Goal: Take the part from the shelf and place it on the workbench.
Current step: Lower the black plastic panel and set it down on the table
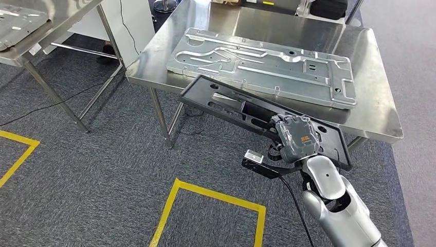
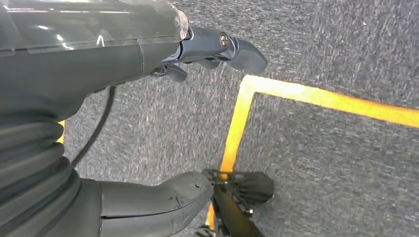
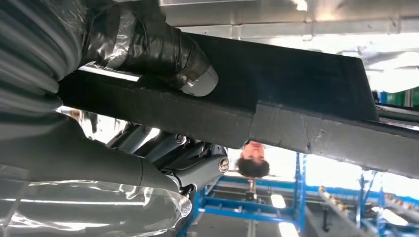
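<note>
Right hand: my right hand [image 1: 296,138] is clamped on the black part [image 1: 241,109], thumb underneath and fingers over the top, as the right wrist view shows.
Left hand: my left hand [image 2: 148,118] hangs over the grey carpet [image 2: 321,168] beside a yellow floor line [image 2: 237,123], fingers and thumb spread with nothing between them.
Where the part is: carried in the air at the near edge of the steel workbench [image 1: 378,103], its far end overlapping the tabletop in the head view, its near end in my grip and off the table. I cannot tell whether it touches the surface.
Long axis: it runs diagonally, from my right hand away to the left along the bench's front edge.
What lies ahead: a silver stamped panel [image 1: 265,64] lies on the bench, just beyond the part.
Judgement: a narrow front strip and a wider area behind the panel look free, so the part likely has to go down parallel to that edge or behind the panel.
</note>
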You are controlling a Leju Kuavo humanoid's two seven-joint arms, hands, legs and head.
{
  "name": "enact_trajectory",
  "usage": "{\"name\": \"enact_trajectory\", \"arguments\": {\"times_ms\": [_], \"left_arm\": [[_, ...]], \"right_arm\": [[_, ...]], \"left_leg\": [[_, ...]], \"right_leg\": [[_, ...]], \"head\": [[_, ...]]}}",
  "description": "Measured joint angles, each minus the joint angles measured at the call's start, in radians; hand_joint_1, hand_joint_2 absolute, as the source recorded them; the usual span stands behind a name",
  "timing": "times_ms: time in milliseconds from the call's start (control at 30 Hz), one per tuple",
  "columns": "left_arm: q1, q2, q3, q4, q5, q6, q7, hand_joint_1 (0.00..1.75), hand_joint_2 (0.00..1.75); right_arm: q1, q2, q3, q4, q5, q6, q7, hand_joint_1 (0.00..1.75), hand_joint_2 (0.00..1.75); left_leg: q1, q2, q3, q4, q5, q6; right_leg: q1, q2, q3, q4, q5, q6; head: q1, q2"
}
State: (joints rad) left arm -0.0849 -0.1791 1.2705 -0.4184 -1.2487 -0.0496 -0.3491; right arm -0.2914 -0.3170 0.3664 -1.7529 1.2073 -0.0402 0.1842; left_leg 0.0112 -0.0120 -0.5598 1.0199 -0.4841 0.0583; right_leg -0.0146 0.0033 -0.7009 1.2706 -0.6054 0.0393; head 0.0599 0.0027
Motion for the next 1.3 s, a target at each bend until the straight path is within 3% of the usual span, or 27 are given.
{"name": "enact_trajectory", "arguments": {"times_ms": [33, 100, 167, 267, 333, 433, 467, 500, 533, 600, 633, 667, 767, 833, 933, 1000, 1033, 1133, 1167, 1200, 1233, 1300], "left_arm": [[0.001, 0.0, -0.002, 0.001, 0.002, 0.0, 0.001, 0.0, 1.75], [0.002, 0.0, -0.004, 0.004, 0.004, 0.0, 0.002, 0.0, 1.75], [0.001, 0.0, -0.005, 0.008, 0.009, 0.0, 0.003, 0.0, 1.75], [0.003, 0.002, -0.009, 0.01, 0.017, 0.0, 0.003, 0.0, 1.75], [0.003, 0.004, -0.011, 0.012, 0.021, 0.001, 0.003, 0.0, 1.75], [0.003, 0.006, -0.012, 0.014, 0.026, 0.001, 0.002, 0.0, 1.75], [0.006, 0.006, -0.012, 0.014, 0.029, 0.001, 0.002, 0.0, 1.75], [0.009, 0.007, -0.012, 0.014, 0.031, 0.001, 0.002, 0.0, 1.75], [0.012, 0.008, -0.012, 0.014, 0.033, 0.001, 0.002, 0.0, 1.75], [0.015, 0.011, -0.013, 0.014, 0.034, 0.001, 0.002, 0.0, 1.75], [0.016, 0.012, -0.013, 0.014, 0.035, 0.001, 0.002, 0.0, 1.75], [0.016, 0.012, -0.014, 0.014, 0.035, 0.0, 0.002, 0.0, 1.75], [0.018, 0.012, -0.018, 0.014, 0.037, 0.0, 0.002, 0.0, 1.75], [0.017, 0.012, -0.023, 0.014, 0.039, 0.0, 0.0, 0.0, 1.75], [0.016, 0.013, -0.026, 0.014, 0.043, 0.0, -0.001, 0.0, 1.75], [0.018, 0.013, -0.027, 0.014, 0.044, 0.0, -0.001, 0.0, 1.75], [0.019, 0.014, -0.027, 0.014, 0.044, 0.0, -0.001, 0.0, 1.75], [0.02, 0.011, -0.028, 0.015, 0.044, -0.001, -0.001, 0.0, 1.75], [0.018, 0.009, -0.028, 0.016, 0.044, -0.001, -0.001, 0.0, 1.75], [0.018, 0.008, -0.028, 0.016, 0.044, -0.002, -0.001, 0.0, 1.75], [0.017, 0.007, -0.028, 0.017, 0.044, -0.002, -0.001, 0.0, 1.75], [0.018, 0.009, -0.028, 0.017, 0.044, -0.001, -0.001, 0.0, 1.75]], "right_arm": [[-0.005, -0.008, 0.004, 0.008, 0.005, 0.001, -0.002, 1.75, 1.75], [-0.019, -0.025, 0.009, 0.019, 0.016, 0.001, -0.007, 1.75, 1.75], [-0.036, -0.04, 0.012, 0.028, 0.028, 0.002, -0.011, 1.75, 1.75], [-0.055, -0.067, 0.014, 0.037, 0.038, 0.002, -0.016, 1.75, 1.75], [-0.069, -0.082, 0.014, 0.04, 0.039, 0.002, -0.016, 1.75, 1.75], [-0.081, -0.099, 0.013, 0.045, 0.039, 0.004, -0.017, 1.75, 1.75], [-0.081, -0.103, 0.013, 0.047, 0.039, 0.006, -0.018, 1.75, 1.75], [-0.08, -0.108, 0.013, 0.05, 0.039, 0.008, -0.019, 1.75, 1.75], [-0.08, -0.113, 0.013, 0.052, 0.038, 0.01, -0.02, 1.75, 1.75], [-0.08, -0.122, 0.011, 0.057, 0.037, 0.014, -0.02, 1.75, 1.75], [-0.08, -0.125, 0.01, 0.059, 0.036, 0.016, -0.021, 1.75, 1.75], [-0.081, -0.128, 0.009, 0.061, 0.035, 0.018, -0.022, 1.75, 1.75], [-0.082, -0.139, 0.004, 0.065, 0.03, 0.02, -0.027, 1.75, 1.75], [-0.083, -0.147, -0.001, 0.067, 0.025, 0.021, -0.032, 1.75, 1.75], [-0.083, -0.154, -0.009, 0.071, 0.022, 0.022, -0.033, 1.75, 1.75], [-0.079, -0.157, -0.01, 0.075, 0.021, 0.024, -0.033, 1.75, 1.75], [-0.077, -0.157, -0.01, 0.076, 0.021, 0.025, -0.033, 1.75, 1.75], [-0.077, -0.16, -0.014, 0.077, 0.021, 0.026, -0.033, 1.75, 1.75], [-0.077, -0.161, -0.016, 0.078, 0.021, 0.026, -0.033, 1.75, 1.75], [-0.077, -0.163, -0.017, 0.078, 0.021, 0.027, -0.034, 1.75, 1.75], [-0.077, -0.165, -0.018, 0.079, 0.021, 0.027, -0.034, 1.75, 1.75], [-0.079, -0.167, -0.019, 0.079, 0.021, 0.027, -0.033, 1.75, 1.75]], "left_leg": [[-0.001, -0.001, 0.012, 0.0, -0.009, -0.001], [-0.002, -0.003, 0.035, -0.001, -0.028, -0.006], [-0.002, -0.003, 0.046, -0.007, -0.041, -0.015], [-0.003, -0.001, 0.058, 0.003, -0.04, -0.036], [-0.003, 0.002, 0.039, 0.063, -0.045, -0.043], [0.001, 0.005, -0.072, 0.234, -0.112, -0.051], [0.002, 0.005, -0.105, 0.268, -0.132, -0.053], [0.002, 0.006, -0.123, 0.269, -0.134, -0.055], [0.002, 0.006, -0.124, 0.236, -0.11, -0.054], [0.001, 0.007, -0.098, 0.11, -0.012, -0.048], [-0.001, 0.007, -0.085, 0.058, 0.022, -0.044], [-0.003, 0.007, -0.076, 0.026, 0.044, -0.039], [-0.006, 0.006, -0.061, 0.01, 0.049, -0.019], [-0.004, 0.006, -0.047, 0.005, 0.048, -0.008], [-0.005, 0.004, -0.031, 0.003, 0.033, 0.002], [-0.008, 0.003, -0.015, 0.003, 0.018, 0.003], [-0.01, 0.002, -0.004, 0.003, 0.009, 0.003], [-0.017, 0.001, 0.032, 0.0, -0.019, 0.001], [-0.017, -0.001, 0.04, -0.002, -0.026, -0.003], [-0.017, -0.002, 0.047, -0.003, -0.029, -0.009], [-0.017, -0.002, 0.054, 0.0, -0.026, -0.017], [-0.019, 0.0, 0.054, 0.024, -0.017, -0.029]], "right_leg": [[0.001, 0.0, 0.001, -0.039, 0.03, -0.002], [0.005, -0.002, 0.026, -0.158, 0.134, -0.013], [0.015, -0.004, 0.043, -0.234, 0.19, -0.029], [0.018, -0.001, 0.067, -0.258, 0.188, -0.05], [0.011, -0.001, 0.094, -0.269, 0.18, -0.063], [0.009, -0.002, 0.12, -0.273, 0.16, -0.07], [0.009, -0.001, 0.129, -0.273, 0.151, -0.069], [0.009, 0.0, 0.139, -0.273, 0.142, -0.067], [0.008, 0.001, 0.152, -0.273, 0.133, -0.064], [0.008, 0.002, 0.176, -0.271, 0.113, -0.055], [0.009, 0.003, 0.185, -0.269, 0.104, -0.05], [0.01, 0.003, 0.19, -0.269, 0.095, -0.043], [0.01, 0.004, 0.195, -0.257, 0.085, -0.023], [0.006, 0.003, 0.173, -0.205, 0.079, -0.013], [0.002, 0.001, 0.055, -0.028, 0.018, -0.002], [0.002, 0.001, -0.004, 0.022, -0.012, -0.003], [0.003, 0.001, -0.01, 0.001, 0.003, -0.006], [0.015, 0.0, 0.032, -0.176, 0.144, -0.034], [0.022, 0.001, 0.044, -0.218, 0.175, -0.044], [0.027, 0.001, 0.05, -0.24, 0.19, -0.053], [0.03, 0.001, 0.055, -0.247, 0.186, -0.059], [0.024, 0.002, 0.082, -0.269, 0.191, -0.068]], "head": [[0.0, 0.0], [0.0, 0.0], [0.0, 0.0], [0.001, 0.0], [0.001, 0.0], [0.0, 0.0], [0.0, 0.0], [0.0, 0.0], [0.0, 0.0], [0.0, 0.0], [0.0, 0.0], [0.0, 0.0], [0.0, 0.0], [0.0, 0.0], [0.001, 0.0], [0.001, 0.0], [0.001, 0.0], [0.0, 0.0], [0.001, 0.0], [0.001, 0.0], [0.002, 0.0], [0.002, 0.0]]}}
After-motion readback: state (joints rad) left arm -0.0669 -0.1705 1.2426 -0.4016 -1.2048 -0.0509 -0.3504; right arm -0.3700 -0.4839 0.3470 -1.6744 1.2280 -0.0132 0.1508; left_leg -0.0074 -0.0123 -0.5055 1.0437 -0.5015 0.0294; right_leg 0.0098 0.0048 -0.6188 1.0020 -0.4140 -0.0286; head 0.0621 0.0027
